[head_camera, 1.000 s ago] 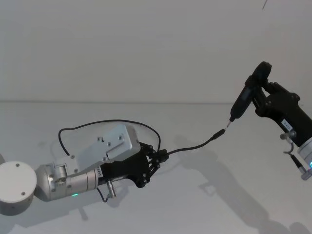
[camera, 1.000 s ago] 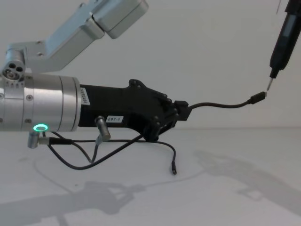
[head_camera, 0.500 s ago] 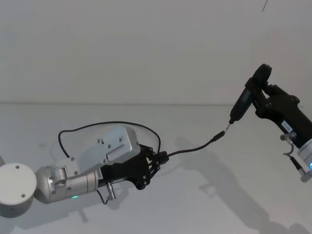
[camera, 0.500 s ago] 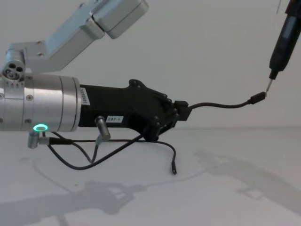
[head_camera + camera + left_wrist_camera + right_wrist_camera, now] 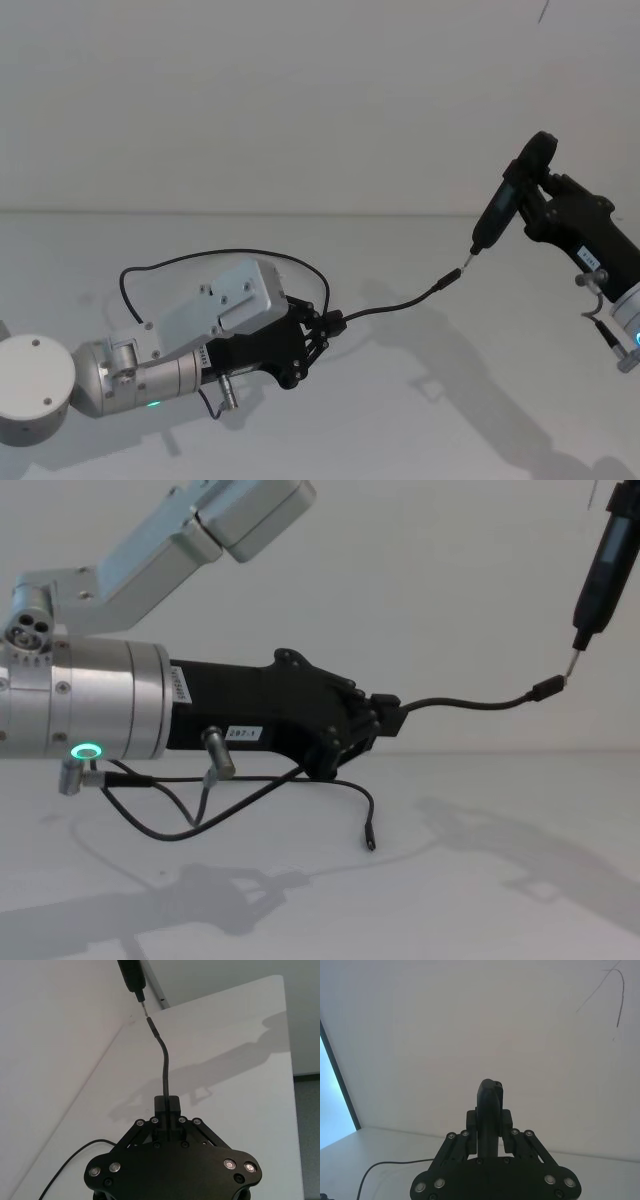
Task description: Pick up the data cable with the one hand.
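Above the white table [image 5: 420,420], the left tool [image 5: 322,327] is clenched on the data cable [image 5: 395,303], gripping it along the cord, which sits between its fingertips. From that grip the cable's short free end arches forward and to the right through the air, ending in a small plug [image 5: 546,688] held well off the table. Behind the grip, the rest of the cord loops back under the left arm and trails down, its other end [image 5: 369,841] hanging just above the table in the chest view. To the right and higher, the right tool [image 5: 528,200] is closed on a slim black stick-like tool [image 5: 497,213], pointed downward. Its thin grey tip [image 5: 570,663] is touching or just shy of the cable's raised small plug; I cannot tell which. In the left wrist view the cable [image 5: 163,1067] rises straight from the closed fingers toward that tip [image 5: 143,1008].
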`<action>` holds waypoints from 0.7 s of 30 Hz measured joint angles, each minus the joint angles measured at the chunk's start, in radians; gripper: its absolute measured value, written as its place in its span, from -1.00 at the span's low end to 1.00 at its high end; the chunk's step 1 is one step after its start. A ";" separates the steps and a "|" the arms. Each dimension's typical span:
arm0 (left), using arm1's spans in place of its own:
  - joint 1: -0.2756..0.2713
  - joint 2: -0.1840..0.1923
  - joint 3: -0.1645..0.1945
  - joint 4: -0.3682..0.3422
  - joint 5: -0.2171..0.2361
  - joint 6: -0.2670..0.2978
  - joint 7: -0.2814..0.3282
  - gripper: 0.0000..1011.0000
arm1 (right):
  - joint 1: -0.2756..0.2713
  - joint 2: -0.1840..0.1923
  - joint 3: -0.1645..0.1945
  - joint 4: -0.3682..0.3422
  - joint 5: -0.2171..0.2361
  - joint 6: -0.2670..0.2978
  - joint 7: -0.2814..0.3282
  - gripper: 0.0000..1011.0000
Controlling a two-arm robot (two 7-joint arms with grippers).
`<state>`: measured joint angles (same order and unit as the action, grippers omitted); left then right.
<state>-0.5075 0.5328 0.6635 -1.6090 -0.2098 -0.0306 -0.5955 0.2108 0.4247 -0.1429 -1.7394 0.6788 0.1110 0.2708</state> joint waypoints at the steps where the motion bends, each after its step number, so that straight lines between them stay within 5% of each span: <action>1: 0.000 0.000 0.000 0.000 0.000 0.000 0.000 -0.92 | 0.000 0.000 0.000 0.000 0.000 0.000 0.000 -0.45; 21: 0.000 0.000 0.000 0.000 0.000 0.000 0.000 -0.92 | 0.003 0.005 -0.003 0.000 0.008 0.004 -0.005 -0.45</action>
<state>-0.5075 0.5328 0.6635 -1.6090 -0.2097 -0.0306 -0.5955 0.2139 0.4293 -0.1464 -1.7390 0.6867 0.1152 0.2655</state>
